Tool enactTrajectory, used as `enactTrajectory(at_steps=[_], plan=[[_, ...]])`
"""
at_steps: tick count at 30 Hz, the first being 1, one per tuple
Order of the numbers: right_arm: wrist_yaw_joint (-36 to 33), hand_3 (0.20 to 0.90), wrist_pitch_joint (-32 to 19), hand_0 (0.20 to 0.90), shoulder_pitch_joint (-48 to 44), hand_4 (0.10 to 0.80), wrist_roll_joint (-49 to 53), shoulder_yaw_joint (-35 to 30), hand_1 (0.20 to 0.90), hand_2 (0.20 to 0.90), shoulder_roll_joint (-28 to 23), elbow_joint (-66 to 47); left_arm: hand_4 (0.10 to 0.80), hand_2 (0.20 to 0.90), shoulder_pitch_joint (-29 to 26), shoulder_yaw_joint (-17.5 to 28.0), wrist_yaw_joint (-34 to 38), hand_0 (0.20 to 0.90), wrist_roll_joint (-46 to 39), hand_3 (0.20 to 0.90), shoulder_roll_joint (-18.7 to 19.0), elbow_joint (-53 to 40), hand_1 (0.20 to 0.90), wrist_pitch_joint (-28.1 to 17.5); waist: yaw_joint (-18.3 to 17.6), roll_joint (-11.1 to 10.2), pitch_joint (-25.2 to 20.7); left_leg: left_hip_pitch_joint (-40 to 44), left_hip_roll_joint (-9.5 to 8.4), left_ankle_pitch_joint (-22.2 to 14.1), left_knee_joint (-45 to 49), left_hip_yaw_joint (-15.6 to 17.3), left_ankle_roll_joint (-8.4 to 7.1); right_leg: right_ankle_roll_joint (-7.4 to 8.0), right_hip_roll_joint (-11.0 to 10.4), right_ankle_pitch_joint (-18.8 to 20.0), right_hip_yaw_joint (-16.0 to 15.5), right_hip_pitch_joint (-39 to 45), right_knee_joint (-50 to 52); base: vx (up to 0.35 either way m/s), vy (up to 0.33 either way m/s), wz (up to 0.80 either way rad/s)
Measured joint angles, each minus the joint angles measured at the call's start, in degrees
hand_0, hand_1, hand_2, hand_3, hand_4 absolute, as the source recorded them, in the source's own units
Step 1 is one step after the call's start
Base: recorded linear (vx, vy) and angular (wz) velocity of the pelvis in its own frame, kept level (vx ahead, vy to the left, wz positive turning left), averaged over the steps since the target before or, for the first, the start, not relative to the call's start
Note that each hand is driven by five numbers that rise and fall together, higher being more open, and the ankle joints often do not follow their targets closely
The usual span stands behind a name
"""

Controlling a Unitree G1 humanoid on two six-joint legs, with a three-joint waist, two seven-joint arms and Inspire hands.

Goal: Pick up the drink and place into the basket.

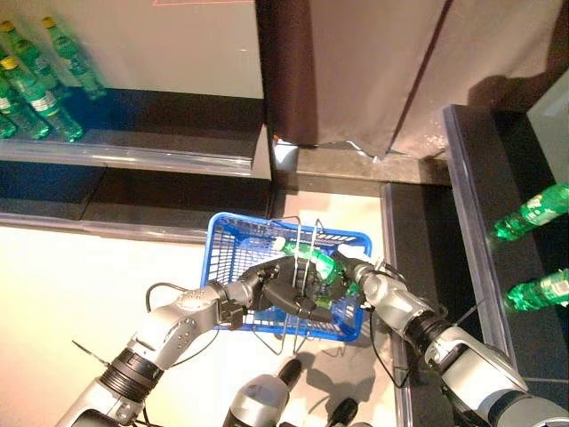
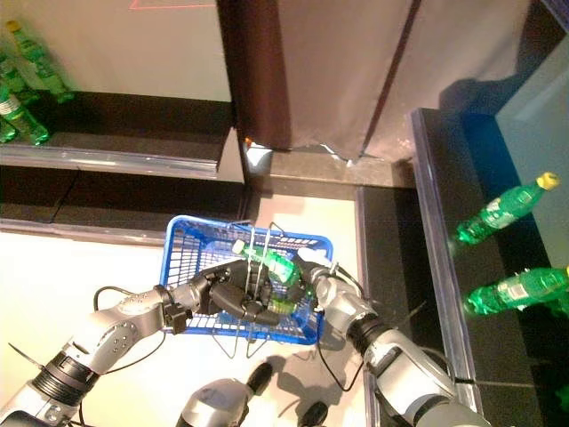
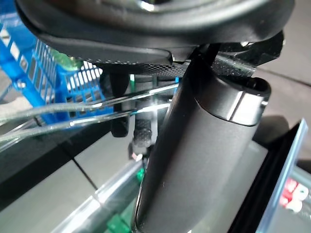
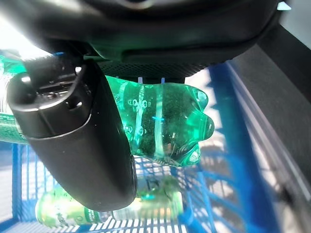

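The blue basket (image 1: pixel 228 256) hangs raised in front of me. My left hand (image 1: pixel 283 290) is shut on its thin wire handles (image 3: pixel 73 114), which cross under the thumb (image 3: pixel 204 145) in the left wrist view. My right hand (image 1: pixel 363 277) is shut on a green drink bottle (image 1: pixel 311 258) and holds it slanted over the basket's inside, cap end towards the far rim. In the right wrist view the bottle's ribbed base (image 4: pixel 165 128) sticks out past the thumb (image 4: pixel 77 141). Below it green drink cans lie on the basket floor.
Green bottles (image 1: pixel 36 80) stand on a dark shelf at the far left. More green bottles (image 1: pixel 533 213) stand on a dark shelf at the right. A brown curtain (image 1: pixel 356 71) hangs straight ahead. Light floor lies below the basket.
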Motion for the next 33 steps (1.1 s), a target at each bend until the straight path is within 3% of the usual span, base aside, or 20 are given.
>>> enactTrajectory(at_steps=[5,6,7,11,27,30,33], plan=[[3.7,0.2,0.6,0.3,-1.8,0.1,-5.4,2.1,0.3,0.3,3.9,8.5,0.1,0.3,-2.5,-5.1,-2.1,0.3,0.0,0.2,-0.4,-1.1,0.3,0.2,0.6,0.0,-0.1,-0.9,-1.01,-0.1,1.1,-1.5,-0.22,0.6,-0.7,-0.4,-0.5,0.4,0.0,0.031,0.045,0.19],[4.0,0.494,0.7,0.552,-1.7,0.394,-5.4,2.5,0.552,0.552,4.5,10.2,0.1,0.3,-2.8,-6.2,-2.6,0.3,0.0,0.2,-0.6,-1.5,0.3,0.2,0.5,0.0,-0.1,-0.9,-1.21,-0.2,1.4,-2.0,-0.24,0.67,-0.8,-0.5,-1.3,0.8,0.0,0.04,0.036,0.18],[4.0,0.9,0.7,0.9,-1.5,0.8,-5.2,2.8,0.9,0.9,4.9,11.3,0.1,0.3,-2.9,-7.2,-2.7,0.3,0.0,0.2,-0.8,-1.9,0.3,0.2,0.5,0.0,-0.1,-0.9,-1.45,-0.2,1.5,-2.3,-0.27,0.83,-0.9,-0.5,-1.5,0.9,0.0,0.056,0.051,0.2],[2.7,0.9,1.2,0.9,-1.5,0.8,-2.1,2.5,0.9,0.9,6.3,12.5,0.1,0.3,-4.0,-10.2,-3.2,0.3,0.0,0.2,-0.9,-4.0,0.3,0.2,0.4,0.0,-0.1,-1.2,-1.74,-0.2,1.9,-2.6,-0.22,0.99,-1.1,-0.5,-1.7,1.0,0.2,0.045,0.041,0.06],[-2.7,0.9,-1.2,0.9,-1.2,0.8,5.2,0.2,0.9,0.9,6.1,11.5,0.1,0.3,-5.1,-10.0,0.2,0.3,-0.3,0.2,-0.5,-5.4,0.3,1.4,0.1,-0.2,-0.4,-0.9,-2.11,-0.2,2.1,-2.9,-0.19,1.22,-1.4,-0.6,-1.4,1.4,0.5,0.007,0.005,0.01],[-2.9,0.9,-0.7,0.9,1.6,0.8,11.9,-0.9,0.9,0.9,2.1,1.1,0.1,0.3,-5.1,-8.9,2.4,0.3,-0.3,0.2,0.4,-5.4,0.3,1.4,-0.3,-0.3,-0.4,-0.8,-2.01,-0.2,1.9,-2.7,-0.19,1.23,-1.4,-0.6,-1.3,1.4,0.5,-0.011,-0.011,-0.02],[-3.4,0.9,-0.7,0.9,5.4,0.8,15.5,-4.3,0.9,0.9,0.4,-10.4,0.1,0.3,-2.8,-4.6,5.8,0.3,-0.4,0.2,1.9,-4.6,0.3,1.3,-2.3,-0.9,-0.8,-0.7,-1.84,-0.3,1.8,-2.0,-0.16,1.23,-1.4,-0.6,-0.5,1.1,0.5,-0.055,-0.05,-0.14]])
